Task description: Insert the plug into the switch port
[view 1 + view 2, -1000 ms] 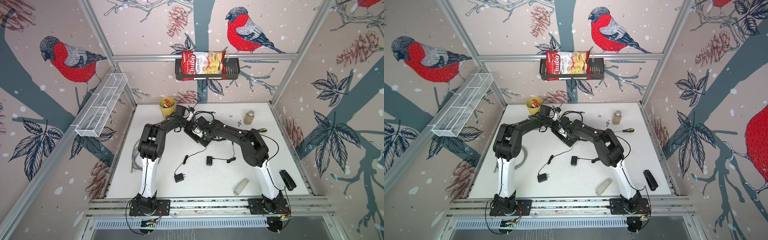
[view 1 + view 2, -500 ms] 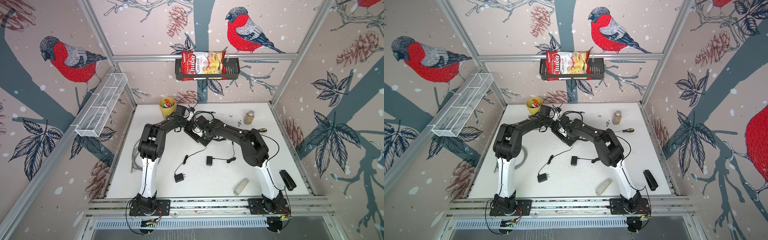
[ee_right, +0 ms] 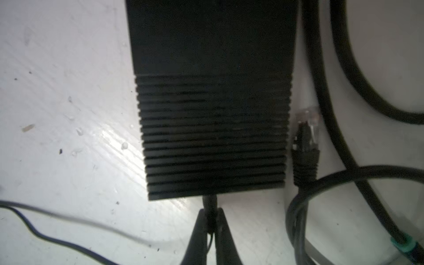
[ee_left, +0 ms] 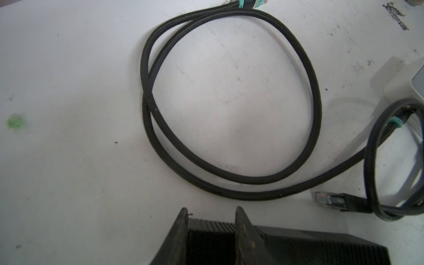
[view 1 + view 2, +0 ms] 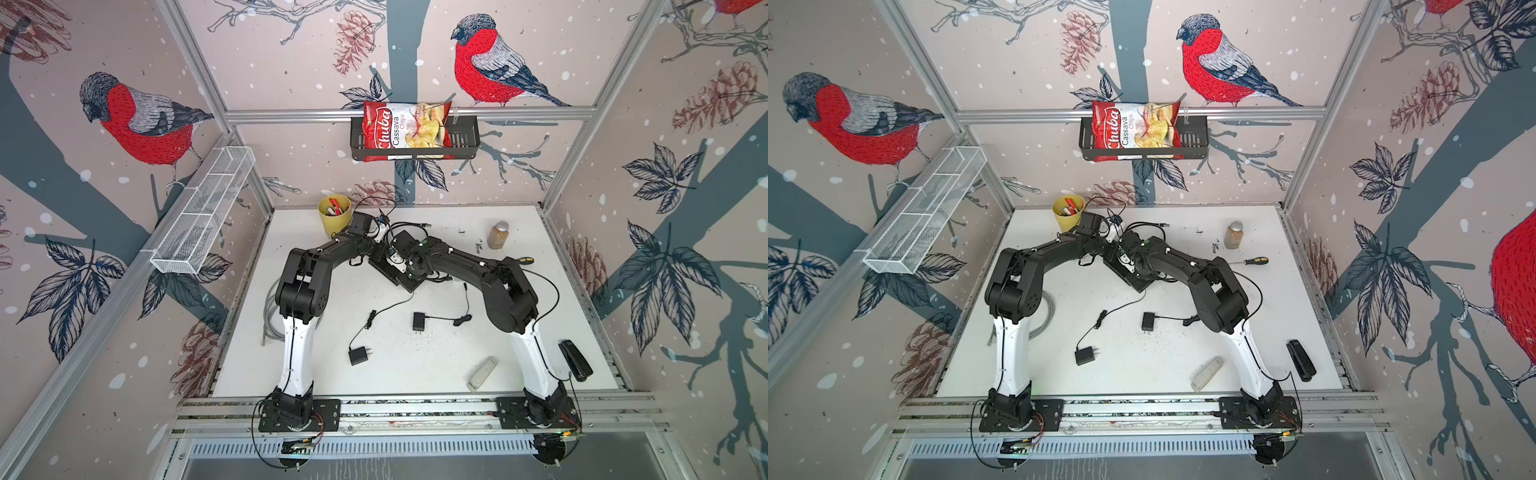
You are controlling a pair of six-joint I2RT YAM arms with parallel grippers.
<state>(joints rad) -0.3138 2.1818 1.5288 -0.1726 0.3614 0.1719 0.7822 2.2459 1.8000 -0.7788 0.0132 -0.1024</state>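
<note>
The switch (image 3: 211,114) is a black ribbed box lying on the white table, seen in both top views (image 5: 405,284) (image 5: 1133,280) between the two wrists. My right gripper (image 3: 210,212) is shut on the thin black plug (image 3: 210,203), whose tip meets the middle of the switch's near edge. My left gripper (image 4: 211,210) is closing at one ribbed end of the switch (image 4: 298,245). The port itself is hidden.
A black braided network cable (image 4: 229,103) loops beside the switch, its clear connector (image 3: 306,128) lying loose. A yellow cup (image 5: 334,214), an amber bottle (image 5: 498,235), a screwdriver (image 5: 1254,262), two black adapters (image 5: 358,356) (image 5: 418,321) and a stapler (image 5: 575,359) lie around.
</note>
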